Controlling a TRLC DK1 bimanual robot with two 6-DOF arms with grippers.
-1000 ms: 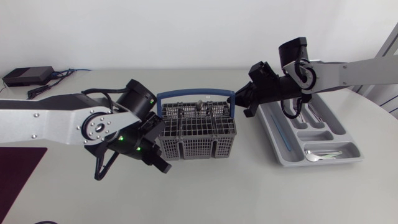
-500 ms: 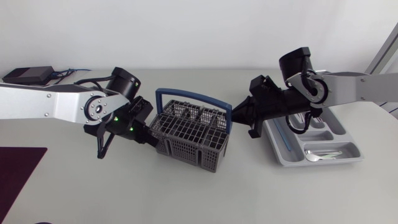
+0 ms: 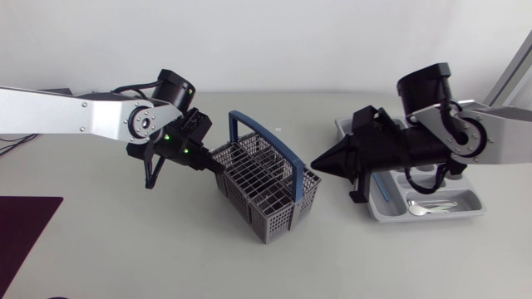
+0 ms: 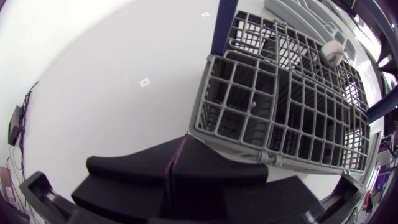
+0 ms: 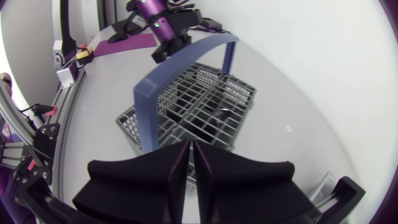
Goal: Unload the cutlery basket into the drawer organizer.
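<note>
Cutlery basket (image 3: 268, 193) skewed mid-worktop; drawer organizer (image 3: 475, 198) by right edge. Left end effector (image 3: 218, 166) pressed together at the basket's corner, right end effector (image 3: 320, 163) likewise, empty. Advise: brace basket, spread right fingers before reaching in.

Grey basket (image 3: 268, 189) (blue handle (image 3: 264, 135)) mid-table, organizer (image 3: 449, 216) near

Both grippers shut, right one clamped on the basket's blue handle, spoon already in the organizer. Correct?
Not quite. The right gripper is shut, but on nothing: the right wrist view shows its fingers pressed together with the blue handle ahead of them, not between. The rest holds: left gripper shut, spoon in the organizer.
</note>
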